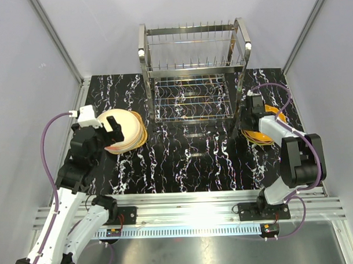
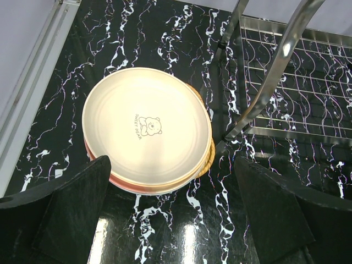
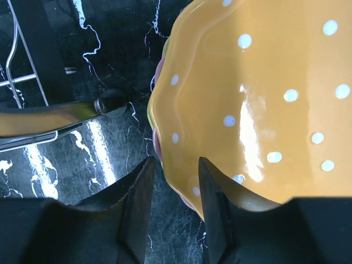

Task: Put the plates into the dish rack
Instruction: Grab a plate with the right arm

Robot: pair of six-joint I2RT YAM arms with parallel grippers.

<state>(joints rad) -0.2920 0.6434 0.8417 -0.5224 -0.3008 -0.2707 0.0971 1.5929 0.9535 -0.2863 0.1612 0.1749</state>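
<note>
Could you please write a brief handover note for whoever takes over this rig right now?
Left gripper: wide open, hovering above the cream bear plate topping the left stack, holding nothing.
Right gripper: part open, fingers straddling the rim of the orange dotted plate on the right stack; not clamped yet.
Dish rack: at the back, no plates in it.
Done: nothing loaded. Left: every plate.

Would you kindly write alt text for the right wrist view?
An orange plate with white dots tops a stack on the black marbled table; the right gripper straddles its rim. Part of the dish rack shows at left.
</note>
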